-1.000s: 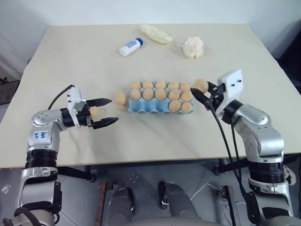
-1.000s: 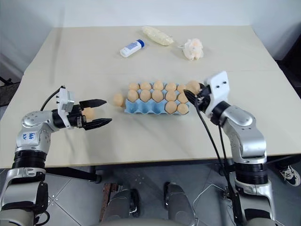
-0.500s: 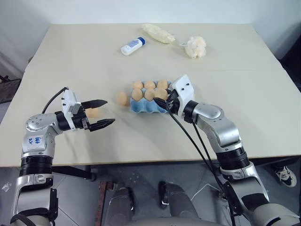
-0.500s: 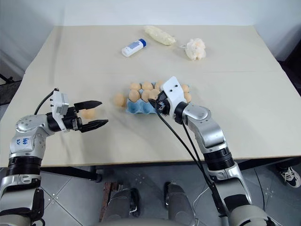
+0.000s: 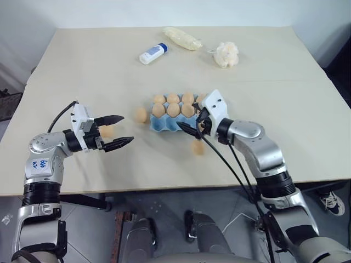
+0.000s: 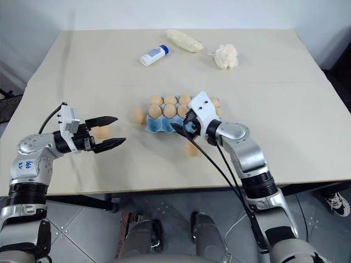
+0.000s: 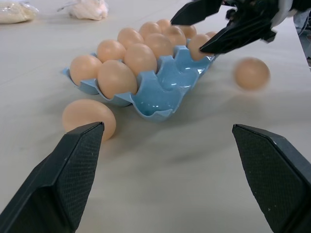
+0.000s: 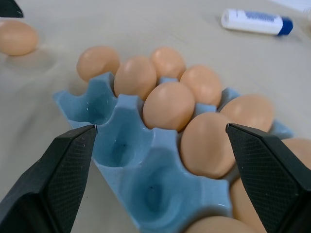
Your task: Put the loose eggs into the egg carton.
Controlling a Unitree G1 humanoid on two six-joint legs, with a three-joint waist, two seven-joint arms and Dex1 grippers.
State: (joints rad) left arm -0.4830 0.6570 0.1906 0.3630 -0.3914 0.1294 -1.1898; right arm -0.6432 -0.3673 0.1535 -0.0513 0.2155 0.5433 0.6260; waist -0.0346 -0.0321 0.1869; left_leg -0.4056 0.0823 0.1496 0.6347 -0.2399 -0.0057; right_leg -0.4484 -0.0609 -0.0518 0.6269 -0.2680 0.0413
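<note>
Across the last second our right arm swung in from beyond the right end of the egg carton (image 5: 164, 125) to its near long side, and the right gripper (image 5: 189, 123), which had been pinching an egg, ended with its fingers spread wide and nothing between them. The egg it carried (image 5: 197, 147) had not gone into a cup. It lay on the bare table just in front of the carton, and we judged it might still be rolling (it showed smeared in the left wrist view). The cups at the carton's near left corner stood empty, so that placement would have to be done again.

Our left gripper (image 5: 127, 129) kept its place, fingers spread and holding nothing, with a second loose egg (image 5: 107, 131) on the table just behind them. A third egg (image 5: 141, 114) sat just beside the carton's left end.

A plain pale wall stood behind and grey tiled floor lay below. The beige table (image 5: 82, 66) was smooth and mostly bare. At its far edge, well apart from the carton, lay a fluffy cream puff (image 5: 226, 55), a pale wrapped bundle (image 5: 182, 38) and a white bottle (image 5: 152, 53).
</note>
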